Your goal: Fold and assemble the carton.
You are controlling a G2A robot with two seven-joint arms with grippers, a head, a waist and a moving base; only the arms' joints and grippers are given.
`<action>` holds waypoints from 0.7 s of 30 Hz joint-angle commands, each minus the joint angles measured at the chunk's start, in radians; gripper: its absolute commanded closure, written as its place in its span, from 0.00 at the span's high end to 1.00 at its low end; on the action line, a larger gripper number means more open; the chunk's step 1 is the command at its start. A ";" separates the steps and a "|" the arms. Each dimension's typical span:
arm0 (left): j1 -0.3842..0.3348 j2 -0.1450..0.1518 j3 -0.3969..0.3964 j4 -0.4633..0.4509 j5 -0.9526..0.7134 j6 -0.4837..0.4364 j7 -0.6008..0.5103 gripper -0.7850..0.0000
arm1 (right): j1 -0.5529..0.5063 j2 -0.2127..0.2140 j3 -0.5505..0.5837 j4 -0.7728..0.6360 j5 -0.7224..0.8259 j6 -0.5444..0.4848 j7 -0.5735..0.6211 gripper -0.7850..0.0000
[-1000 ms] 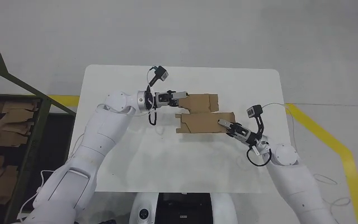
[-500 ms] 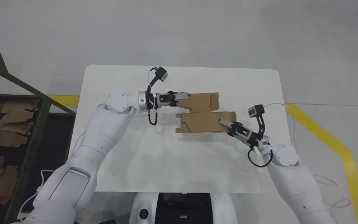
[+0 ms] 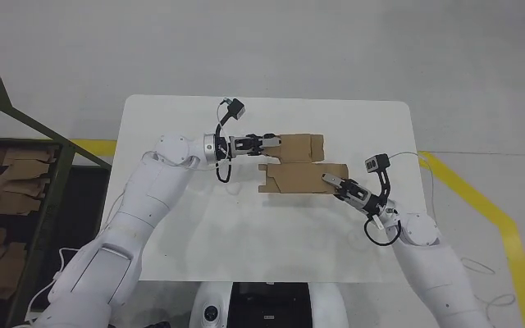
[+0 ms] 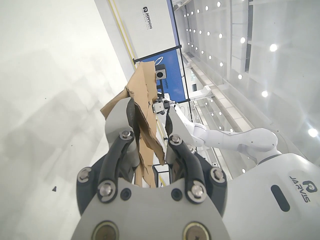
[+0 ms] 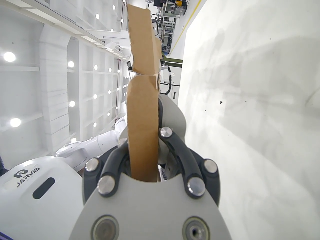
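Carton (image 3: pixel 303 176): brown cardboard, partly folded, at the centre of the top view over the white table (image 3: pixel 246 238). It shows as two long panels lying side by side, one above the other in the frame. It is held clear of the table top.
Left gripper (image 3: pixel 273 143): at the left end of the upper panel. In its wrist view (image 4: pixel 150 111) the fingers sit either side of a ragged cardboard edge (image 4: pixel 142 83), still open and closing on it.
Right gripper (image 3: pixel 330 178): at the right end of the lower panel. In its wrist view (image 5: pixel 147 106) a cardboard strip (image 5: pixel 141 38) runs straight up between the fingers, which are pinched on it.
Step in hand: likely swinging the two panels against each other to raise the box walls.
Tear risk: the edges already look frayed and notched. If the arms pull apart or twist against each other, the crease between the panels could rip.
Slip risk: each gripper has only a thin edge to hold. A sideways load could slide the board out of one pinch and let that half drop.
Wrong-fold risk: pushing the panels together off the score line could buckle a wall rather than bend it.
Left edge of the top view: a dark rack of flat cardboard (image 3: pixel 25 176), well apart from the table.
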 commanded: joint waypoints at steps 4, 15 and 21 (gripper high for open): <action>-0.004 0.000 0.003 0.005 0.012 0.001 0.011 0.24 | -0.007 0.001 0.003 -0.014 -0.006 -0.002 -0.002 0.00; -0.002 0.000 0.010 0.005 0.028 0.007 0.011 0.02 | -0.016 0.002 0.013 -0.022 -0.002 -0.002 -0.005 0.00; 0.001 -0.001 0.004 0.006 -0.040 0.009 -0.029 0.00 | -0.013 0.001 0.014 -0.017 0.011 0.000 -0.010 0.48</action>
